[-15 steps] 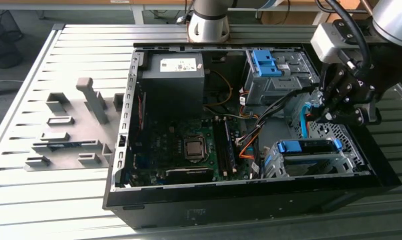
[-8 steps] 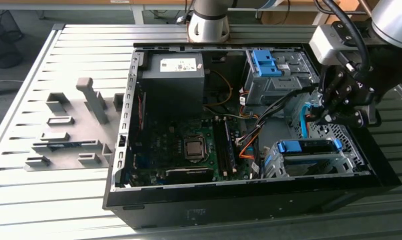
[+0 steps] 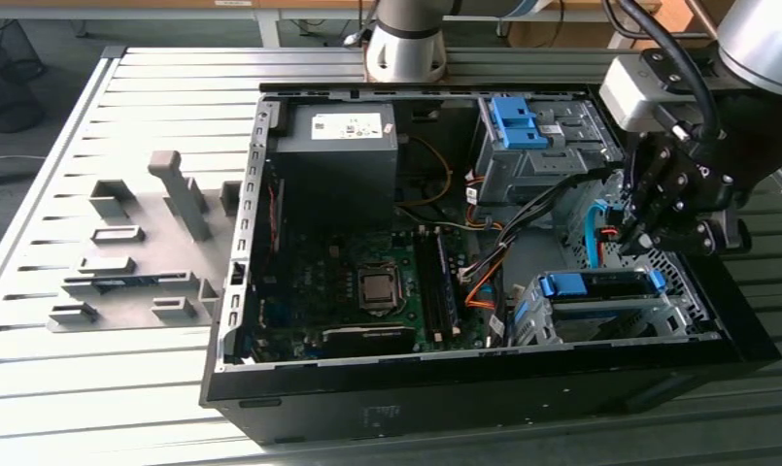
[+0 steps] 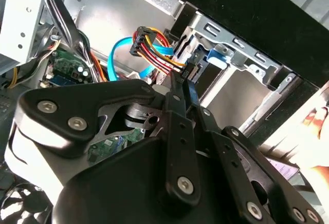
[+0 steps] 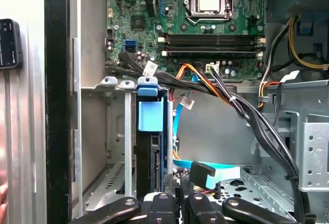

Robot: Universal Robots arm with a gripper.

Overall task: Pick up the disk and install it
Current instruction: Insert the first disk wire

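Your pincer (image 3: 653, 231) hangs inside the open computer case (image 3: 364, 413), just above the metal drive cage (image 3: 595, 320) at the case's corner nearest the worktop's (image 3: 106, 388) front edge; its fingers are nearly shut, but you cannot tell whether they grip anything. The disk (image 5: 150, 131), in its blue carrier, stands edge-on in the cage slot in the first wrist view, directly ahead of the pincer and apparently already seated. A bundle of power leads (image 4: 154, 49) and a blue data cable (image 5: 216, 173) lie close beside the cage. Likely hazard: any sideways drift could snag those cables or scrape the cage wall, jamming the carrier.
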